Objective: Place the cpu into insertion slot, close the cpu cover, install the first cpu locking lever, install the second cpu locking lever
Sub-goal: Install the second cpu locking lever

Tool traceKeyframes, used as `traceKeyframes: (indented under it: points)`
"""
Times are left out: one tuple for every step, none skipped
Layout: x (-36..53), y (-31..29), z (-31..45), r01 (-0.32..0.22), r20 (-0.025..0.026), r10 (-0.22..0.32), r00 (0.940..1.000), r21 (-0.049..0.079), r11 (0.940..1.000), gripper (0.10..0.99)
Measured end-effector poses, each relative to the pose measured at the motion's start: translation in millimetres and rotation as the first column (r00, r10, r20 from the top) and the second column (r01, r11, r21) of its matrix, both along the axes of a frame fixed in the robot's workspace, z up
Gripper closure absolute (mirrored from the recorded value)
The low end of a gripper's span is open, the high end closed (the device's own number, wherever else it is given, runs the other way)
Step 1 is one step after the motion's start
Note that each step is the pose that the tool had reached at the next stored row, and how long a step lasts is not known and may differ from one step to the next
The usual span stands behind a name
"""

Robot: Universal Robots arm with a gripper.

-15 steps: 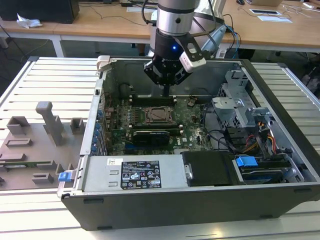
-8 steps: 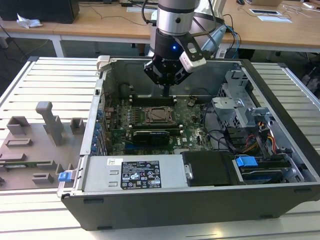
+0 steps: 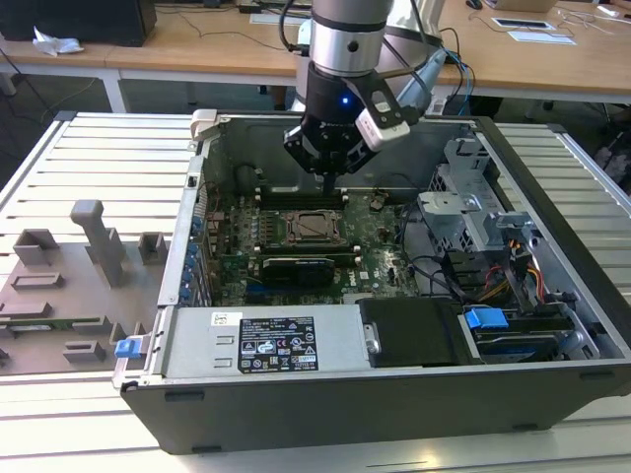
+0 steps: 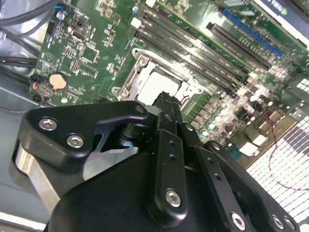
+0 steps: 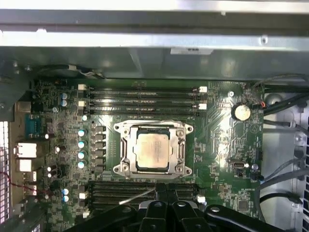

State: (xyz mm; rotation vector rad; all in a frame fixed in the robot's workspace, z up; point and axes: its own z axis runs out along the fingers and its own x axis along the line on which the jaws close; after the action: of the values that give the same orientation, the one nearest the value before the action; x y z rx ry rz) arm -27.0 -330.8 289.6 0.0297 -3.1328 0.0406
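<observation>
**Cpu sits in the socket, cover down, gripper above the memory slots**

The cpu (image 5: 152, 150) lies flat inside the socket on the motherboard (image 5: 222, 145). The gripper (image 3: 328, 177) hangs over the board, just beside the socket, above the row of memory slots (image 5: 145, 191) that borders it. It touches neither the cpu nor the cover. In the first wrist view the gripper's black fingertips (image 5: 166, 193) stand close together with nothing between them, so the gripper is clenched and empty. In the second wrist view the gripper (image 4: 166, 104) points down near one edge of the socket.

The cpu is a small square chip with a pale silver-grey top, a little glossy under the light. The cover (image 5: 153, 129) is a thin silvery metal frame with an open window. It lies down around the cpu, and the chip's top shows through the window. In the exterior view the cpu (image 3: 314, 226) is a small pale square in the middle of the board, inside the open computer case (image 3: 394, 389).

In the second wrist view the gripper's body hides about half of the cpu (image 4: 154, 84) and the cover. The locking levers at the sides of the socket are thin, and I cannot tell if they are latched. A thin bright wire (image 5: 137, 195) crosses the memory slots near the fingertips, and its end is hidden behind the gripper.
</observation>
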Motion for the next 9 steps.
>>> traceKeyframes:
  points:
    - [0.0,-8.3,-0.5,0.000,0.0000,0.000,1.0000,0.000,1.0000,0.980]
    - [-0.1,-11.7,-1.0,0.000,0.0001,0.000,1.0000,0.000,1.0000,0.980]
    - [-0.1,-15.0,-1.4,0.000,0.0000,0.000,1.0000,0.001,1.0000,0.980]
    - [-0.2,-18.7,-1.9,0.000,0.0001,0.000,1.0000,0.002,1.0000,0.980]
    - [-0.2,-20.6,-2.2,0.000,0.0001,0.000,1.0000,0.003,1.0000,0.980]
    - [-0.3,-22.8,-2.6,0.000,0.0000,0.000,1.0000,0.004,1.0000,0.980]
    - [-0.5,-27.6,-3.6,0.000,0.0000,0.000,1.0000,0.006,1.0000,0.980]
    - [-0.7,-30.0,-4.3,0.000,0.0001,0.000,1.0000,0.007,1.0000,0.980]
    - [-1.0,-31.5,-5.0,0.000,0.0001,0.000,1.0000,0.010,1.0000,0.980]
